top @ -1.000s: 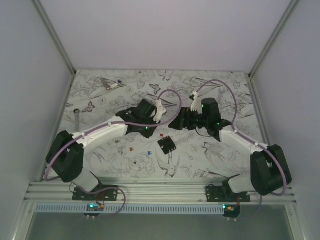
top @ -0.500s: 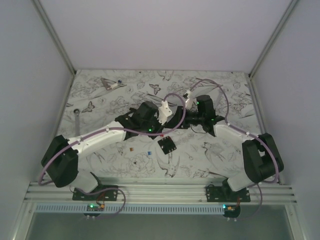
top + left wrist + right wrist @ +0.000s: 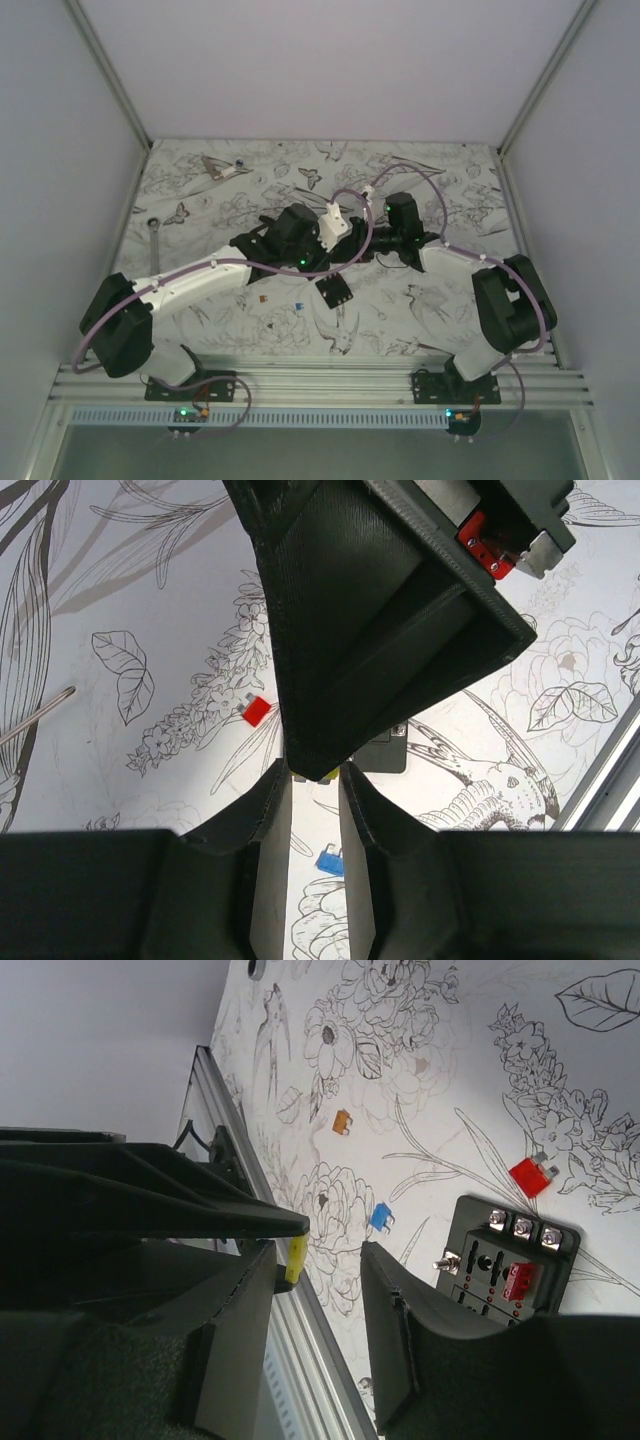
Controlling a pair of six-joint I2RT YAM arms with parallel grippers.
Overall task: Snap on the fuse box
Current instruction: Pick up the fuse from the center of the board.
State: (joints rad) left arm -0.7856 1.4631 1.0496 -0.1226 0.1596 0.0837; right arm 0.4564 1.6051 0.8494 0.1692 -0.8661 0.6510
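Observation:
The fuse box (image 3: 333, 291) is a small black block lying on the patterned table, just below where my two grippers meet. In the right wrist view the fuse box (image 3: 510, 1260) shows slots, screws and a red fuse seated in it; in the left wrist view only its edge (image 3: 385, 752) shows. My left gripper (image 3: 336, 256) (image 3: 315, 772) is shut on a small yellow fuse (image 3: 326, 775) (image 3: 297, 1258) at its fingertips, held above the table. My right gripper (image 3: 352, 250) (image 3: 318, 1250) is open, its jaws wide on either side of the yellow fuse and the left fingertips.
Loose fuses lie on the table: red (image 3: 530, 1175) (image 3: 257, 711), blue (image 3: 380, 1217) (image 3: 330, 862) and orange (image 3: 342, 1121). A wrench (image 3: 153, 230) lies at the left and a tool (image 3: 222, 167) at the back left. The metal rail (image 3: 320, 385) runs along the near edge.
Both arms have swung inward. The right gripper moved left and the left gripper right, so they now meet just above the fuse box. The fuse box has not moved.

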